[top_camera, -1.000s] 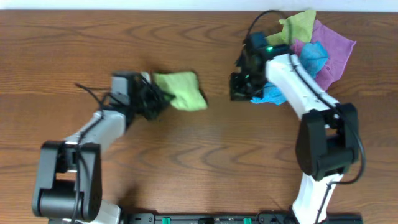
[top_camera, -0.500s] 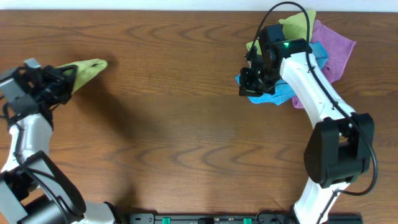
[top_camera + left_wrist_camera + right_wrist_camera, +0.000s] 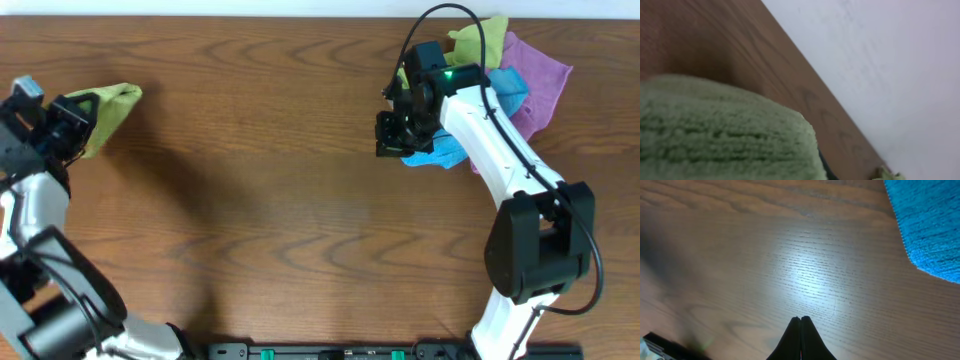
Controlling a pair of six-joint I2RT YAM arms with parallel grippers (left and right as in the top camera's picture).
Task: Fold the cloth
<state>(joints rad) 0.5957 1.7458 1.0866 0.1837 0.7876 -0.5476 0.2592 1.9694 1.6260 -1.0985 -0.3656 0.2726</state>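
Observation:
A folded green cloth [image 3: 108, 108] is at the far left of the table, held by my left gripper [image 3: 72, 122], which is shut on it. The lower left of the left wrist view is filled by the same green cloth [image 3: 720, 130]; the fingers are hidden behind it. My right gripper [image 3: 390, 140] is shut and empty above the bare wood, at the left edge of the cloth pile. Its closed fingertips [image 3: 800, 319] show in the right wrist view, with a blue cloth [image 3: 930, 225] at the upper right.
A pile of cloths lies at the back right: blue [image 3: 445, 150], purple [image 3: 535, 80], yellow-green [image 3: 480, 40]. The table's back edge [image 3: 300, 16] meets a white wall. The wooden tabletop [image 3: 280, 200] spans the middle.
My left gripper carried the green cloth from the table's middle to the far left and a little further left since half a second ago. The right gripper stayed near the pile.

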